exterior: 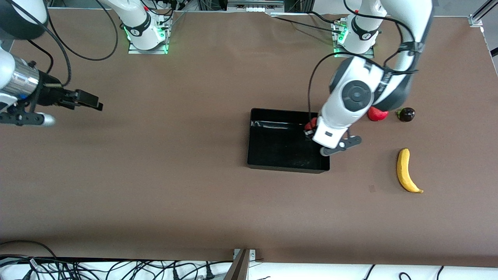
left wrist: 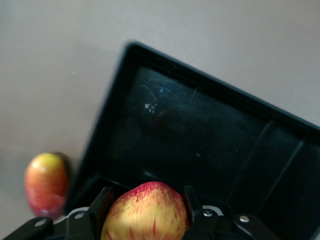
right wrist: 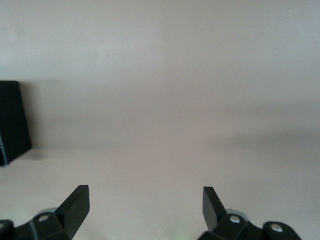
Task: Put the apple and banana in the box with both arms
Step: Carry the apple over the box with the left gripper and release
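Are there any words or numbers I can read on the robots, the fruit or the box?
No text can be read anywhere.
Two white robot arms, near their bases: small dark marks, too small to read.
Black rectangular plastic box: no label visible.
Long yellow banana: no sticker visible.
Red and yellow apple, held by the left end effector over the box: no sticker visible.
Right end effector, open, waiting over bare table: no writing.
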Action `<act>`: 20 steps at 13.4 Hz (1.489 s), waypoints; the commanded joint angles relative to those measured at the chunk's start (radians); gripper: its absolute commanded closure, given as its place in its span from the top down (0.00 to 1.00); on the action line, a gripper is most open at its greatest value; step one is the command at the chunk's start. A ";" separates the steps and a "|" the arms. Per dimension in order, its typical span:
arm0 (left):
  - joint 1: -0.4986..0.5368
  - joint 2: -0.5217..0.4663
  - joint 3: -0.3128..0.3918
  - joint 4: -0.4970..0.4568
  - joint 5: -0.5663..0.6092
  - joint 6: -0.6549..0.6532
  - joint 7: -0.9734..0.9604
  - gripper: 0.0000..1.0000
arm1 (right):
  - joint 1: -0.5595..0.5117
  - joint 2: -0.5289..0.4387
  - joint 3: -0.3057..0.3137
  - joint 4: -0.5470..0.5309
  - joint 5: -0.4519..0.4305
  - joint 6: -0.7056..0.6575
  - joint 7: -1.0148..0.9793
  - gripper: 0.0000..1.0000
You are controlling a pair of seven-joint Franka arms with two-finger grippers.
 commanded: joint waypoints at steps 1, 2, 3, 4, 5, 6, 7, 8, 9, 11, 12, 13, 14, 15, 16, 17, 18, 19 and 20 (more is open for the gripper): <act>-0.044 0.058 -0.018 0.001 0.023 0.078 -0.101 0.00 | -0.116 -0.131 0.155 -0.160 -0.087 0.068 -0.008 1.00; -0.063 0.079 -0.018 -0.002 0.025 0.112 -0.125 0.00 | -0.131 -0.137 0.165 -0.171 -0.093 0.074 -0.019 1.00; -0.081 0.096 -0.018 -0.013 0.025 0.142 -0.152 0.00 | -0.131 -0.136 0.166 -0.167 -0.095 0.078 -0.049 1.00; -0.097 0.110 -0.019 -0.019 0.025 0.171 -0.181 0.00 | -0.131 -0.133 0.166 -0.161 -0.098 0.078 -0.057 1.00; -0.104 0.130 -0.019 -0.021 0.025 0.195 -0.204 0.00 | -0.130 -0.128 0.166 -0.151 -0.110 0.078 -0.057 1.00; -0.118 0.154 -0.019 -0.021 0.025 0.228 -0.234 0.00 | -0.130 -0.119 0.166 -0.139 -0.115 0.078 -0.059 1.00; -0.132 0.173 -0.019 -0.022 0.025 0.262 -0.270 0.00 | -0.130 -0.116 0.166 -0.128 -0.116 0.078 -0.059 1.00; -0.141 0.185 -0.019 -0.033 0.025 0.280 -0.290 0.00 | -0.130 -0.107 0.163 -0.110 -0.124 0.078 -0.065 1.00; -0.150 0.185 -0.019 -0.057 0.025 0.313 -0.291 0.00 | -0.130 -0.090 0.162 -0.066 -0.130 0.065 -0.070 1.00; -0.155 0.194 -0.019 -0.079 0.026 0.345 -0.308 0.00 | -0.130 -0.087 0.162 -0.047 -0.135 0.038 -0.068 1.00; -0.155 0.207 -0.019 -0.079 0.045 0.359 -0.320 0.00 | -0.130 -0.088 0.161 -0.045 -0.136 0.030 -0.070 1.00; -0.157 0.216 -0.019 -0.088 0.072 0.376 -0.345 0.00 | -0.131 -0.091 0.158 -0.042 -0.139 0.030 -0.070 1.00; -0.157 0.219 -0.021 -0.102 0.100 0.391 -0.353 0.03 | -0.131 -0.087 0.159 -0.036 -0.145 0.035 -0.068 1.00; -0.157 0.220 -0.021 -0.109 0.106 0.397 -0.353 0.57 | -0.136 -0.085 0.158 -0.027 -0.142 0.033 -0.067 1.00; -0.157 0.224 -0.021 -0.110 0.106 0.397 -0.351 0.85 | -0.135 -0.085 0.159 -0.025 -0.142 0.032 -0.065 1.00; -0.157 0.225 -0.021 -0.110 0.106 0.394 -0.347 1.00 | -0.131 -0.085 0.159 -0.025 -0.142 0.032 -0.068 1.00; -0.157 0.222 -0.021 -0.108 0.106 0.384 -0.345 1.00 | -0.130 -0.085 0.161 -0.025 -0.144 0.030 -0.068 1.00; -0.157 0.214 -0.021 -0.105 0.106 0.362 -0.347 1.00 | -0.128 -0.085 0.161 -0.025 -0.145 0.032 -0.068 1.00; -0.155 0.193 -0.022 -0.091 0.106 0.298 -0.345 1.00 | -0.130 -0.085 0.161 -0.025 -0.145 0.032 -0.067 1.00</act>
